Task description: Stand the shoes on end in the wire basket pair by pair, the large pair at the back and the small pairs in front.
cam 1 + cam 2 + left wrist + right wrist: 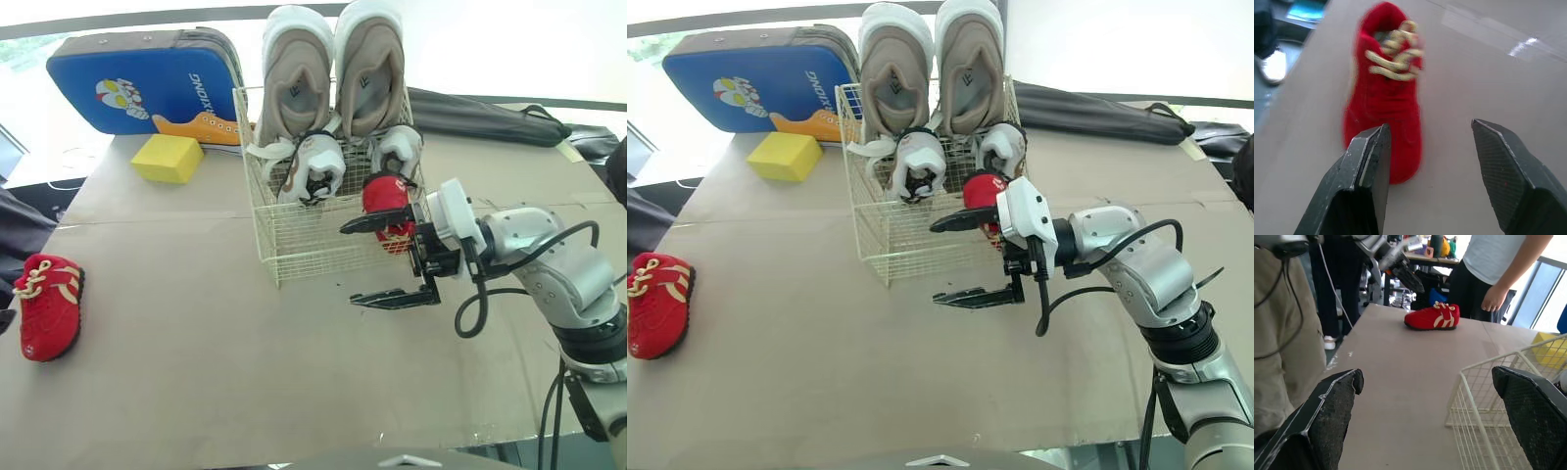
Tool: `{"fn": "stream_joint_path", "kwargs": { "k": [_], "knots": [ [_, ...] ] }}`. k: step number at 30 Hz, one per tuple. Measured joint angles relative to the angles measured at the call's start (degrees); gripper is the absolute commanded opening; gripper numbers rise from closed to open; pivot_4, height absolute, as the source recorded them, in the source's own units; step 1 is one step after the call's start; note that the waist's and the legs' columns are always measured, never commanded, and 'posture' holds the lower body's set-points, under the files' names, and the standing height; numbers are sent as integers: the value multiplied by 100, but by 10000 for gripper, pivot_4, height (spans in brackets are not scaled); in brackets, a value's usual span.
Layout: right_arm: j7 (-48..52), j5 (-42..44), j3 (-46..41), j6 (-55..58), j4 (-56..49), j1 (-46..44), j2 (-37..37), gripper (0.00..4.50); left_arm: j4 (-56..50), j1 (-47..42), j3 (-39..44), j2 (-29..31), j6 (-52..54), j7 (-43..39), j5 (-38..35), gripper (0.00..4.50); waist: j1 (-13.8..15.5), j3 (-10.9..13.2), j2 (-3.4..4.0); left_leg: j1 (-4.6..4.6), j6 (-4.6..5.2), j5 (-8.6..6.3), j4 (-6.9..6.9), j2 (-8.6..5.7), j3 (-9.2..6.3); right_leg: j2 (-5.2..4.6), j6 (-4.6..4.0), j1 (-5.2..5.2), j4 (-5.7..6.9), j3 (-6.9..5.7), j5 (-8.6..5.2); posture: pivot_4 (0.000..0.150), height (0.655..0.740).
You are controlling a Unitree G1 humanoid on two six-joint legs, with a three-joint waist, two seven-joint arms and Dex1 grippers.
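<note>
The wire basket (294, 250) stands mid-table. A large beige pair (333, 69) stands on end at its back, and a small white pair (318, 162) stands in front of them. One small red shoe (385, 199) stands in the basket's front right corner. My right gripper (387, 261) is open and empty just outside that corner, its upper finger crossing in front of the red shoe. The other red shoe (49, 305) lies on the table at the far left. My left gripper (1431, 127) hovers open over that shoe (1386, 98), holding nothing.
A yellow block (168, 157) and a blue printed case (147, 88) sit behind the basket on the left. A black bag (480, 116) lies at the back right. A person (1498, 264) stands past the table's left end.
</note>
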Motion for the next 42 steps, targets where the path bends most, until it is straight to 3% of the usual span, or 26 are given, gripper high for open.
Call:
{"fn": "stream_joint_path", "kwargs": {
  "k": [6,11,16,17,18,20,23,27,31,34,35,36,38,42],
  "knots": [
    [-49,263,-297,47,-378,99,-150,43752,2257,-1686,-1492,568,-915,-975,1140,29248,-3,-5,-14,4,20,-23,1,20,95,-29,3,-26,-5,5,24,1500,7400],
    [-116,323,-359,188,-491,79,-357,43752,3395,-3172,-2796,563,-1446,-1567,2016,29248,-2,-7,-51,-6,18,-22,2,28,121,-38,16,-51,-4,2,49,1500,7400],
    [-238,620,-594,564,-713,110,-724,43752,4354,-4194,-3431,330,-2320,-1561,2793,29248,44,-27,-2,-3,31,-30,-1,30,128,-45,18,-58,12,3,49,1500,7400],
    [-254,678,-664,624,-758,140,-807,44466,4442,-4260,-3456,280,-2391,-1571,2865,23958,47,-36,12,-2,32,-30,-2,32,128,-45,20,-58,14,2,48,1500,7400],
    [-279,757,-751,688,-813,199,-912,44466,4529,-4313,-3510,202,-2458,-1591,2939,22049,48,-46,29,-2,32,-30,-3,33,128,-45,20,-58,14,2,48,1500,7400],
    [-351,846,-822,806,-914,248,-999,44466,4630,-4353,-3520,93,-2532,-1678,3020,12678,52,-74,76,-1,33,-30,-2,32,133,-50,41,-58,15,3,36,1500,7400],
    [-494,992,-931,910,-1021,321,-1063,44466,4688,-4312,-3365,-19,-2646,-1753,3004,2682,73,-91,104,-2,35,-30,-2,31,139,-56,43,-58,15,5,34,1500,7400],
    [-585,954,-967,890,-1025,387,-1077,44466,4687,-4107,-2922,-113,-2748,-1925,2748,2076,110,-94,96,-5,39,-31,5,26,152,-62,44,-57,15,10,34,1500,7400],
    [-672,828,-953,825,-1023,464,-1030,44466,4635,-3783,-2392,-111,-2550,-2212,2352,2065,131,-70,39,-7,43,-34,9,26,156,-60,43,-59,13,11,35,1500,7400],
    [-669,710,-931,659,-978,664,-952,44466,3528,-3040,-1748,-231,-1607,-2732,1747,1965,114,-27,-43,-13,45,-36,12,34,155,-54,39,-62,10,4,37,1500,7400],
    [-661,666,-937,610,-963,721,-934,44466,2894,-2768,-1475,-399,-1239,-2727,1480,1878,113,-20,-54,-16,45,-36,13,36,156,-52,30,-63,6,5,42,1500,7400],
    [-648,608,-941,537,-889,788,-914,44466,1591,-2463,-1021,-789,-613,-2525,960,1836,113,-17,-58,-21,45,-36,19,37,158,-55,20,-62,1,5,49,1500,7400],
    [-649,515,-964,399,-766,864,-873,44466,-893,-2343,-436,-1490,456,-1614,-184,1705,116,-1,-87,-36,44,-36,41,45,160,-53,32,-60,-10,-3,58,1500,7400],
    [-721,389,-997,247,-669,906,-789,44466,-3285,-3202,-368,-2160,1140,291,-2146,1698,91,4,-84,-37,21,-24,53,62,183,-53,69,-61,-24,-12,104,1500,7400]
  ]
}}
